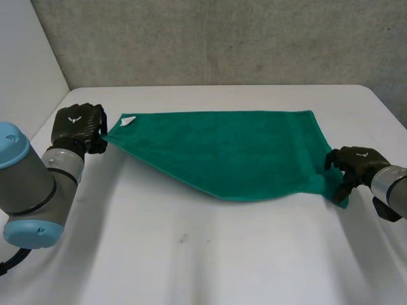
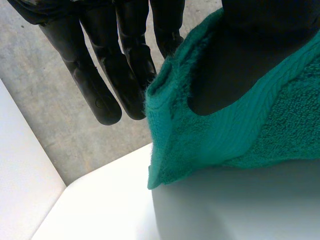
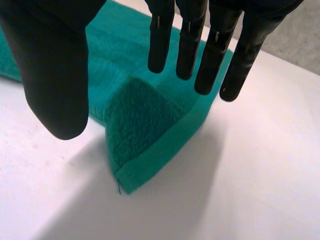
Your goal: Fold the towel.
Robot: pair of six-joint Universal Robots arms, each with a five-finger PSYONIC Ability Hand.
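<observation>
Left hand (image 1: 77, 127) pinches towel (image 1: 229, 149) corner; right hand (image 1: 356, 164) spread, unclamped.
Long axis runs hand to hand; right corner under palm.

Beside the towel's (image 1: 229, 152) right corner, the right arm (image 1: 393, 189) is cut off by the picture's edge, and the right hand (image 1: 355, 166) does not grip that corner. At the towel's left corner, the left hand's (image 2: 240, 60) pinching thumb is a dark blur hiding the cloth beneath. The white tag (image 1: 128, 121) near that corner is too small for us to read.
</observation>
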